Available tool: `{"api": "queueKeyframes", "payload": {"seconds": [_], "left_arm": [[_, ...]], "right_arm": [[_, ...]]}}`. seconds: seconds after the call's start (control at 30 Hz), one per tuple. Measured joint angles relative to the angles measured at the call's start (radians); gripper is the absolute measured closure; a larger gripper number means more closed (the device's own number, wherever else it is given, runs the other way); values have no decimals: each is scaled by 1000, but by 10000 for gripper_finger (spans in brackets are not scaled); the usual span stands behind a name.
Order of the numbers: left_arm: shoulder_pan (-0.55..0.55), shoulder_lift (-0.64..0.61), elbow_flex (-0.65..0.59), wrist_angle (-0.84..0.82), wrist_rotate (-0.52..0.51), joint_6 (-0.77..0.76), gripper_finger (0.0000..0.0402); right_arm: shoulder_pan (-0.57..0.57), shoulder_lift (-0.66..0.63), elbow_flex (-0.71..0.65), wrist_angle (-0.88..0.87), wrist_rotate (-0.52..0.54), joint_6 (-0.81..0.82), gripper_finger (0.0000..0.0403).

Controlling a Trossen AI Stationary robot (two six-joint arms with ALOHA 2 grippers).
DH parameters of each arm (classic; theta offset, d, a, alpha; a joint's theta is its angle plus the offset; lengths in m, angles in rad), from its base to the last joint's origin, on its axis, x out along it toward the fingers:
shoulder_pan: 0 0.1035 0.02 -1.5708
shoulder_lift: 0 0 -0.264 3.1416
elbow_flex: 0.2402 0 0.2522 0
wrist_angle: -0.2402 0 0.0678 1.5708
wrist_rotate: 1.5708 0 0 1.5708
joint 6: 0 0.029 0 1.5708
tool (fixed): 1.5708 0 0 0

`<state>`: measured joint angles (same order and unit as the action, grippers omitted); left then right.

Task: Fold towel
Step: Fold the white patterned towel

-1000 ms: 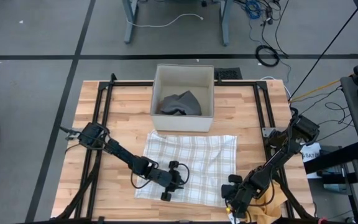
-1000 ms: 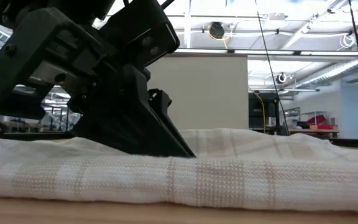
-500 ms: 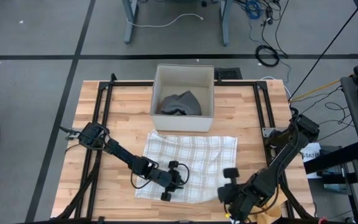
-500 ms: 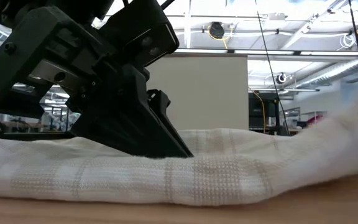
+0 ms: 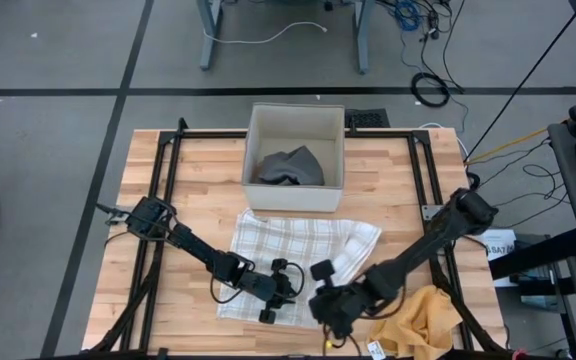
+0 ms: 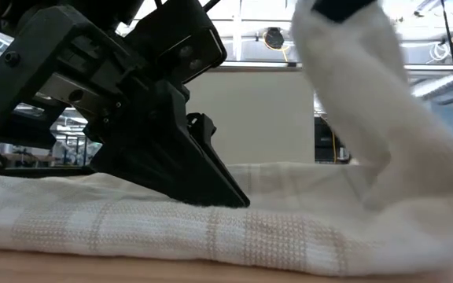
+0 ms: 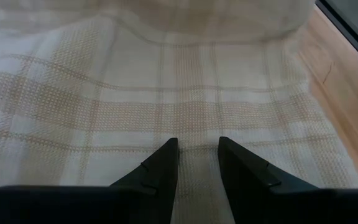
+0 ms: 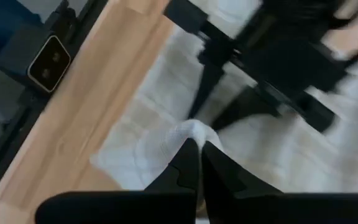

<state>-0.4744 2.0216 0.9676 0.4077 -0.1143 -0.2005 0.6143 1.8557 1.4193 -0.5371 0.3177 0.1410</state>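
checked towel: white with tan plaid lines, waffle weave | spread flat on wooden table just in front of open box; near-right corner lifted and drawn over toward the left, right side bunched in a raised fold

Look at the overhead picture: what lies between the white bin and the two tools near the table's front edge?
In the high view, the checked towel fills the stretch between the bin and the left tool and right tool.

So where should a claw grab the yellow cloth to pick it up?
Probably at the raised crumple in the middle of the yellow cloth, coming straight down from above. It lies bunched by the table's front right edge, so its folds stick up to pinch.
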Motion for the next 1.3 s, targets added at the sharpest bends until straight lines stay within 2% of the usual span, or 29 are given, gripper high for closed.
{"api": "queueKeyframes", "payload": {"seconds": [0.37,0.63,1.1,1.3], "left_arm": [[0,0,0,2,0,20,278],[0,-3,0,-3,1,26,278],[0,-60,35,-194,4,82,278],[13,-58,35,-210,-8,72,278]], "right_arm": [[-44,157,0,247,-76,-116,403],[-51,226,1,304,-110,-131,403],[-30,233,27,357,-116,-203,403],[-31,239,29,442,-119,-257,403]]}}
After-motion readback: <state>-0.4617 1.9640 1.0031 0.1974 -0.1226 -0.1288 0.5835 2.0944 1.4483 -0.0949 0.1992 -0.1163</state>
